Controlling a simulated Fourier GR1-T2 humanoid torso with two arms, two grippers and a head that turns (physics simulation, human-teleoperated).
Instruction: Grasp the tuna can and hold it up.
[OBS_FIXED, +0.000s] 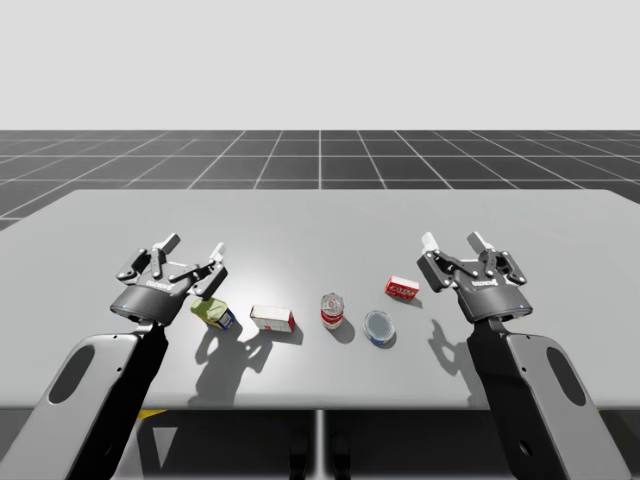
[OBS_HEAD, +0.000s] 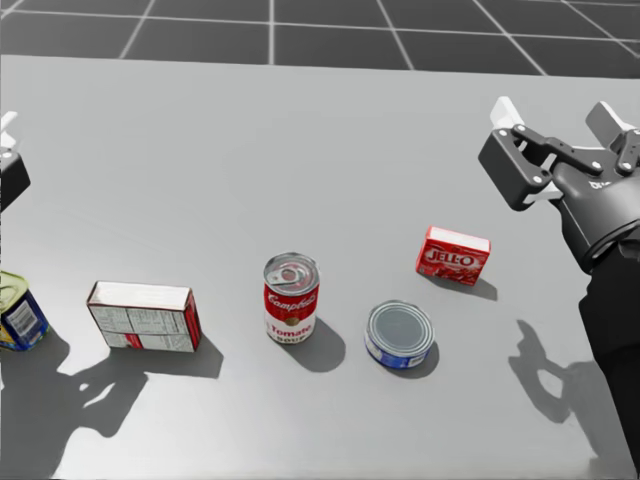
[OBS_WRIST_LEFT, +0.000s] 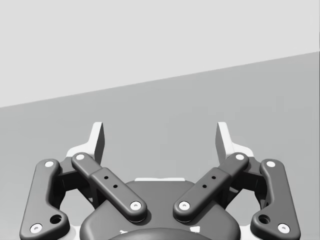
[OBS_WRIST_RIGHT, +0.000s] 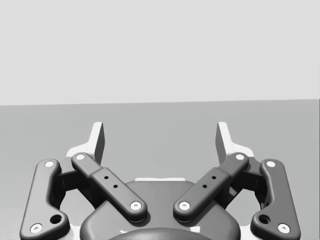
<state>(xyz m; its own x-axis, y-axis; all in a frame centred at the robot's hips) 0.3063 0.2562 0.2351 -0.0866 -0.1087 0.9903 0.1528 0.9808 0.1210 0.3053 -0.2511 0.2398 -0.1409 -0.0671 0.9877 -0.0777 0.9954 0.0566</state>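
The tuna can is low and round with a blue side and a silver lid, standing flat on the grey table right of centre. My right gripper hovers open above the table, to the right of and beyond the can, with nothing between its fingers. My left gripper hangs open over the table's left part, far from the can, above a green-topped can.
A small red box lies just beyond the tuna can. A tall red and white can stands to the tuna can's left. Further left lies a red and white box. The table's front edge is near.
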